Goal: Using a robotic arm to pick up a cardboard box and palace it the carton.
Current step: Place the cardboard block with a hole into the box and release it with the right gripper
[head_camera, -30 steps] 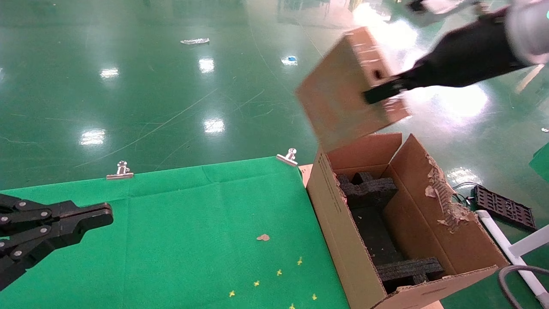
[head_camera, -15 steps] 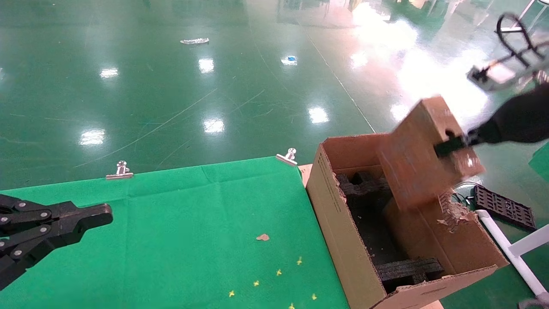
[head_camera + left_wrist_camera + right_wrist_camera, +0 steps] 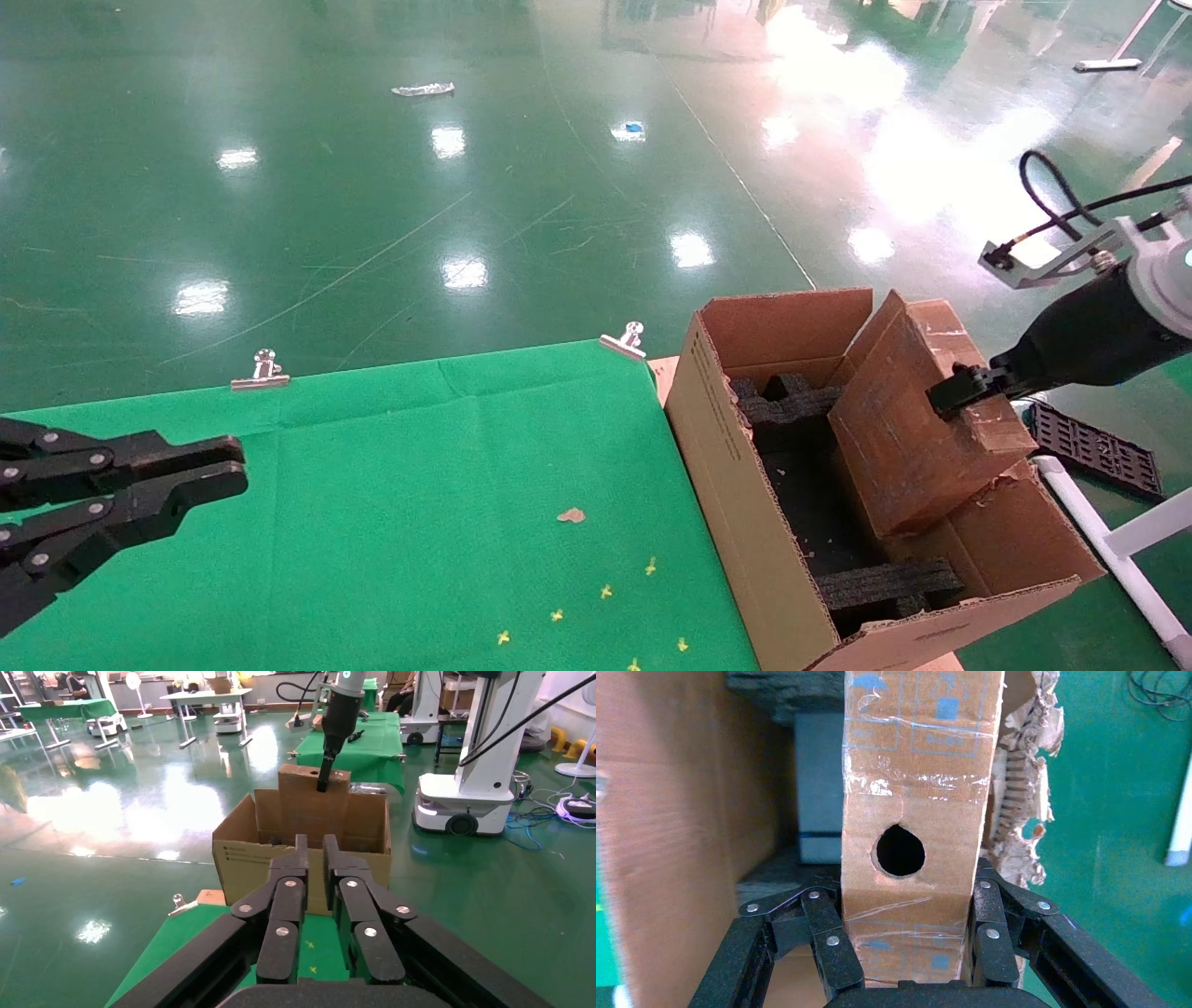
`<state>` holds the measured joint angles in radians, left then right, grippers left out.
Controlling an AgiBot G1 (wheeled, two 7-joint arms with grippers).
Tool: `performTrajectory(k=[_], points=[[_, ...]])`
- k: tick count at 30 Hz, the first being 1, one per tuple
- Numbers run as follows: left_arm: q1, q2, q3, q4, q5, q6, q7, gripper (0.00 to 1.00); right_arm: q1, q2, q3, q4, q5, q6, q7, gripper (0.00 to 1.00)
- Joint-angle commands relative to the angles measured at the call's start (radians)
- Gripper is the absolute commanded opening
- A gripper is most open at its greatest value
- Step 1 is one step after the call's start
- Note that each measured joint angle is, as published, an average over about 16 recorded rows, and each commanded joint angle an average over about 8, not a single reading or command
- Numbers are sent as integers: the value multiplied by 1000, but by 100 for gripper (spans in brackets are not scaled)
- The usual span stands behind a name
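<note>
Now, by item:
Right gripper (image 3: 952, 391): clamped on box, one finger (image 3: 831, 941) each side of narrow face; black, multi-link, on white arm (image 3: 1159, 280) w/ black cable.
Box (image 3: 917, 424): small flat brown cardboard, worn, scuffed. Narrow face toward gripper has round hole (image 3: 899, 851) between the fingers, clear tape strips + faded blue print. Tilted, lower end down inside carton, upper end above rim, right at the fingertips.
Carton (image 3: 736, 485): big corrugated, flaps up; directly under and around the held box. Torn flap (image 3: 1018, 762) just beside box on gripper's outer side.
Foam (image 3: 889, 582): black inserts in carton, below gripper, at near and far ends.
Left gripper (image 3: 191, 475): fingers nearly together, holding nothing; over green cloth (image 3: 400, 503), well apart from carton.
Clips (image 3: 626, 341): metal, on cloth's far edge, between the two grippers.
</note>
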<state>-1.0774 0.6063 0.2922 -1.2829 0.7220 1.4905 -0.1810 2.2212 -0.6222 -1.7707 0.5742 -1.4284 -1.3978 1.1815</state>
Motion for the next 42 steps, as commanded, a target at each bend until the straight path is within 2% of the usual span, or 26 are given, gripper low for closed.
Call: performTrajectory(k=[1,13,24,31,42], points=[[0,0,0,0,0,0,0,100,-21,-13,-5,-29,-2,8,-14,0],[0,0,1,0,-1,0,0,100,-139,-96,-16,-194,7,62,-59,0],[0,-1,1,0,-1,-1,1,100,-256,-155,-18,-271,20,119,-87,0],[0,-1,2,0,-1,-1,1,100,-359,-170,-1,-305,56,191,-104,0],[-1,-1,3,0,-2,-1,1,100,-502,-177,56,-346,150,329,-184,0]])
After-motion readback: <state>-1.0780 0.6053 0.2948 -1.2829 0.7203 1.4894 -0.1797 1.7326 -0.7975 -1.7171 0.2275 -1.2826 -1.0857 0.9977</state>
